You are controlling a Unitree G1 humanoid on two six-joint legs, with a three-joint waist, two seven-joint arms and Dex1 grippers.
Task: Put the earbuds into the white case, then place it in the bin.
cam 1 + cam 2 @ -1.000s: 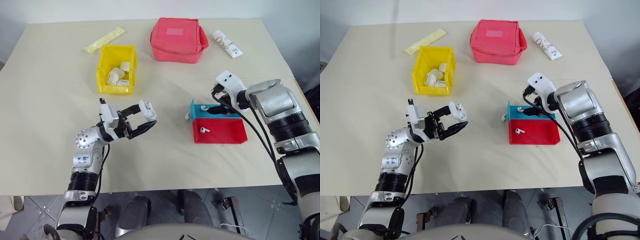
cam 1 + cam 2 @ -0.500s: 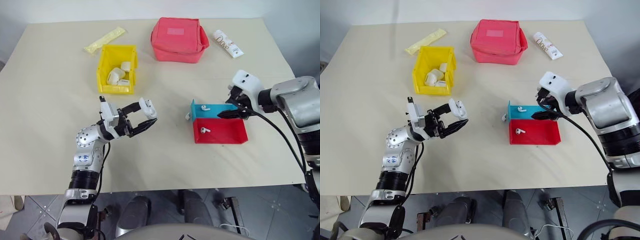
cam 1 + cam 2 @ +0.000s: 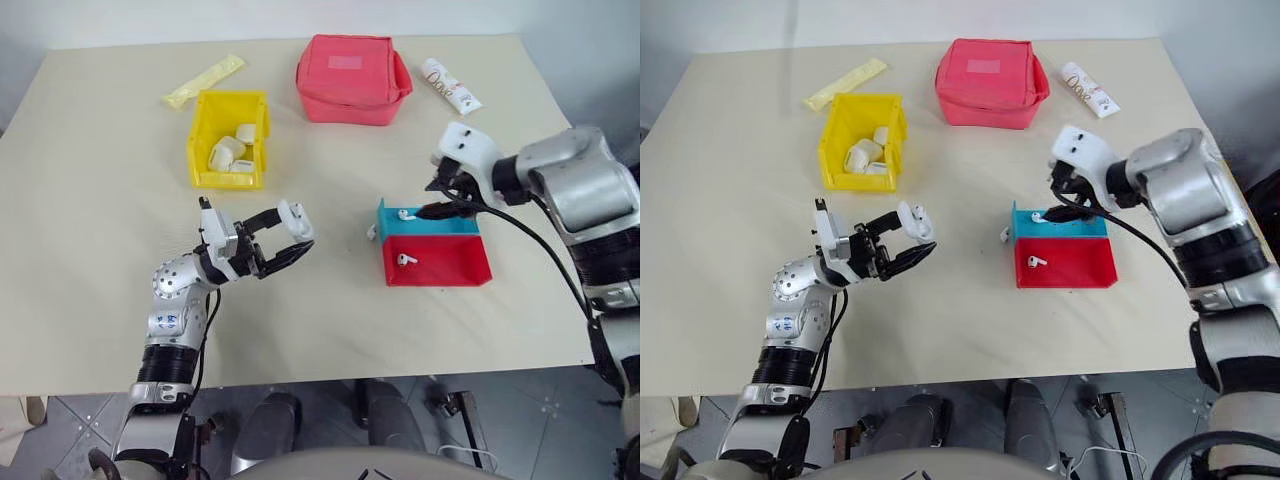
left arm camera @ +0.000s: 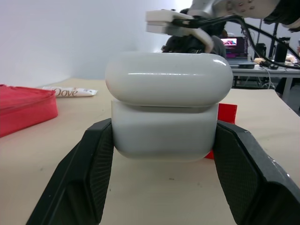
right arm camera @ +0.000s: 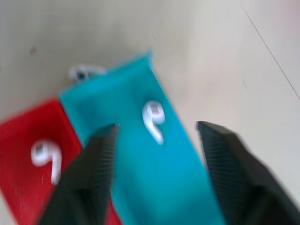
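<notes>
Two earbuds are lying in separate trays: one earbud [image 3: 406, 214] in the teal tray [image 3: 455, 224], the other earbud [image 3: 404, 259] in the red tray [image 3: 445, 266] toward its left side. Left pincer [image 3: 287, 237] is clenching the white case [image 3: 296, 219] between its black fingers [image 4: 79, 183], holding it above the tabletop [image 3: 90, 250], lid sitting slightly raised. Right pincer [image 5: 157, 140] is hovering over the teal tray, jaws standing apart around the earbud there, not touching it. Yellow bin [image 3: 232, 140] is sitting well apart toward the far left, holding several white items. Red pouch [image 3: 350, 78], white tube [image 3: 450, 86] and yellow packet [image 3: 205, 80] are lying along the far edge.
</notes>
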